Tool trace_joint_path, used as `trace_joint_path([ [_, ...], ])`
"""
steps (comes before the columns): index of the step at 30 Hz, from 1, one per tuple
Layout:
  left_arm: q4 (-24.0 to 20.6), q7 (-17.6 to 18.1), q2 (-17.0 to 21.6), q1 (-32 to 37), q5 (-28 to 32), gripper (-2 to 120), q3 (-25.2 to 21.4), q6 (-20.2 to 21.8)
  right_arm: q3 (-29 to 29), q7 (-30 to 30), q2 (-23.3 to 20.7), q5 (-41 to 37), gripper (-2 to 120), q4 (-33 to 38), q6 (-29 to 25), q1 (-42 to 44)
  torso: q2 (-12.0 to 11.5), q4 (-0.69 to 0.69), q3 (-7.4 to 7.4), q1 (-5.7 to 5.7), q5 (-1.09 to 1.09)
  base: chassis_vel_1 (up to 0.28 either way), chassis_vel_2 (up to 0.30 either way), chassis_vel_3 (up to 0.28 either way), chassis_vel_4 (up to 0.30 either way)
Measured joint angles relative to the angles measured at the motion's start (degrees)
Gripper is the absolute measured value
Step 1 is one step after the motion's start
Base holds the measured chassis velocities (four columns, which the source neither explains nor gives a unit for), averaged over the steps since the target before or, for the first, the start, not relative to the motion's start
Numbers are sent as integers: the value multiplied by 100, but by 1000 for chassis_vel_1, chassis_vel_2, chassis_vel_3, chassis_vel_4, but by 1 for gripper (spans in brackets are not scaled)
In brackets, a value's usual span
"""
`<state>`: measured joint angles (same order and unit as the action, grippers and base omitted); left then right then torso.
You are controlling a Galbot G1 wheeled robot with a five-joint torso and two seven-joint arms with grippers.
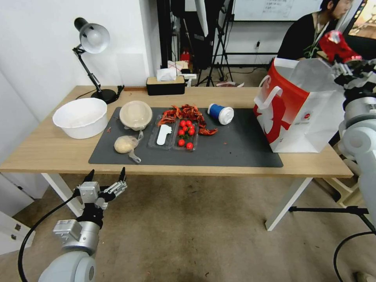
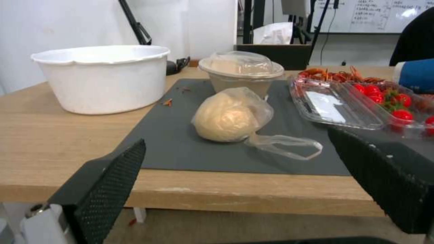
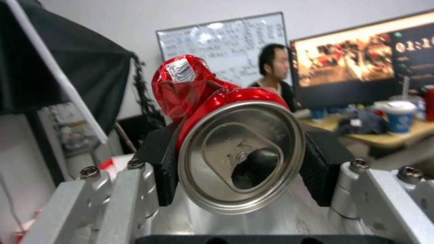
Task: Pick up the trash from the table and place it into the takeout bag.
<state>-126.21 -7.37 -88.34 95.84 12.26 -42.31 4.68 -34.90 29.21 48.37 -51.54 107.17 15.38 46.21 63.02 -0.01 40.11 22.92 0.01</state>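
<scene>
Two grippers, one load: nearest the camera, the left gripper [image 1: 105, 176] is held level in front of the front edge of the table [image 1: 47, 150], fingers spread wide and holding nothing. Just past that edge, on the dark grey mat [image 1: 235, 150], the small clear bag with its beige lump [image 1: 125, 144] lies straight ahead of those open fingers, loose handle trailing toward the front edge. Behind it stands the round beige lidded bowl [image 1: 135, 114], with the large white bowl [image 1: 80, 116] off the mat to its left and the clear tray of cherry tomatoes [image 1: 174, 135] to its right. Farther back, the blue white-lidded cup [image 1: 220, 113] lies on its side, lid end toward the takeout bag [image 1: 301, 113], which stands upright at the table's right end. Highest and farthest, the right gripper [image 1: 341, 58] has its fingers clamped on the crushed red can [image 1: 338, 45], pinched across its sides with the opened top facing the wrist camera. Judged from the head view, the can sits above the bag's far right rim, so the drop looks short. The left arm is plainly nearer the trash that remains.
</scene>
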Motion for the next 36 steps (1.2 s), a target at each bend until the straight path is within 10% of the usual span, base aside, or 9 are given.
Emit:
trace_joint_path([
  [15,-6,-5,-37,19,-37,100,-7,-24,68,-145,68,-107,97,17,-84,-63,0,0,0,0,-1,0,0,0,0],
  [27,-8,-7,-33,28,-43,100,-8,-55,-32,-2275,130,-617,100,871,-1477,955,1,1,0,-1,-2,0,0,0,0],
  [36,16,-15,16,35,-26,100,-5,-122,314,-2943,726,807,100,1597,-1812,2586,2,0,-1,-1,-2,0,0,0,0],
])
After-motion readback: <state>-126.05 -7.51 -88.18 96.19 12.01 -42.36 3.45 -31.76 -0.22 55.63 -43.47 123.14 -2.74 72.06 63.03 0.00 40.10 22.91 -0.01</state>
